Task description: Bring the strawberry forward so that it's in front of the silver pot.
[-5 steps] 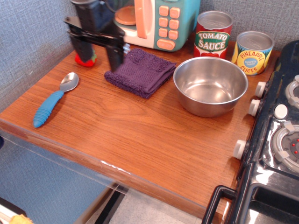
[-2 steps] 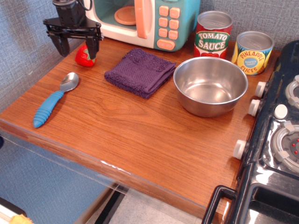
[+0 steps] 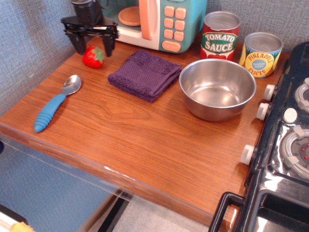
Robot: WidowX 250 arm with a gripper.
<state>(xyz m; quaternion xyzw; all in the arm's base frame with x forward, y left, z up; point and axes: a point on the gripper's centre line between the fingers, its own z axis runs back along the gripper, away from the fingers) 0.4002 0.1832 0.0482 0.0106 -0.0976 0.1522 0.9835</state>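
The strawberry (image 3: pixel 93 56) is small, red and glossy with a green cap. It lies on the wooden counter at the back left, left of a purple cloth. The silver pot (image 3: pixel 217 88) is a wide shiny steel bowl at the right middle, empty. My black gripper (image 3: pixel 92 49) hangs open at the back left, its two fingers spread to either side just above and behind the strawberry. It holds nothing.
A purple folded cloth (image 3: pixel 145 74) lies between strawberry and pot. A blue-handled spoon (image 3: pixel 56 103) lies at the left. A toy microwave (image 3: pixel 159 21), a tomato sauce can (image 3: pixel 220 37) and a pineapple can (image 3: pixel 260 53) stand at the back. A toy stove (image 3: pixel 289 140) borders the right.
The gripper moved left from over the cloth's corner, then shifted slightly right and back, staying open. The strawberry now shows fully between the fingers, slightly right of where it was.
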